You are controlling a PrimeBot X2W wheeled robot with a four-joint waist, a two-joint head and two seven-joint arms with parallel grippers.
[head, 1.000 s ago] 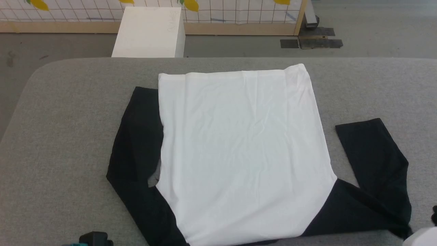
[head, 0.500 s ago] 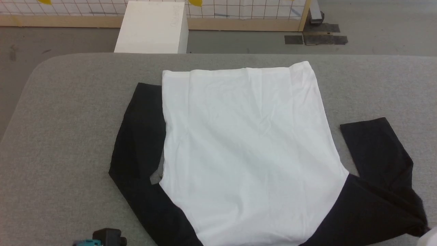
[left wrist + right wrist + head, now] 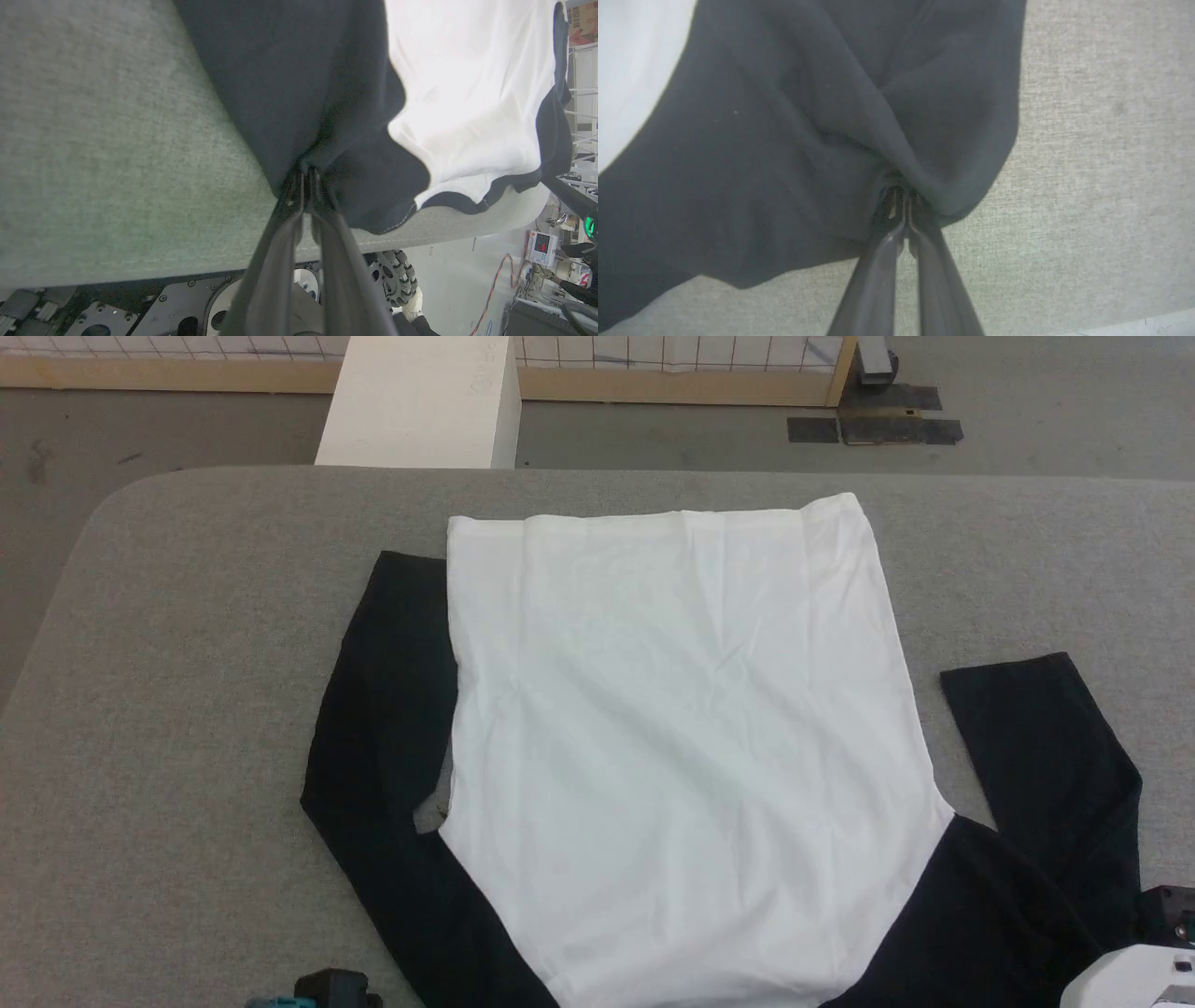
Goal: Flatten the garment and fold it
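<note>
The garment [image 3: 681, 728], a white T-shirt with black sleeves, lies spread on the grey padded table [image 3: 187, 663]. Its left sleeve [image 3: 383, 709] is folded along the body and its right sleeve [image 3: 1046, 747] is angled outward. In the left wrist view my left gripper [image 3: 306, 179] is shut on black cloth [image 3: 289, 84] at the shirt's near left corner, by the table's front edge. In the right wrist view my right gripper [image 3: 903, 196] is shut on a bunched fold of the black sleeve cloth [image 3: 808, 116]. The left gripper's dark housing [image 3: 327, 987] and the right pale forearm [image 3: 1134, 980] sit at the head view's bottom edge.
A white box [image 3: 420, 401] stands on the floor behind the table, in front of a wood-framed grid screen [image 3: 672, 373]. Bare grey table lies on both sides of the shirt. The robot's base and a wheel [image 3: 397, 280] show below the table's front edge.
The head camera has tipped, so the whole picture has slid. The left housing has come inward to the right and the right forearm further into view. The shirt lies much as before.
</note>
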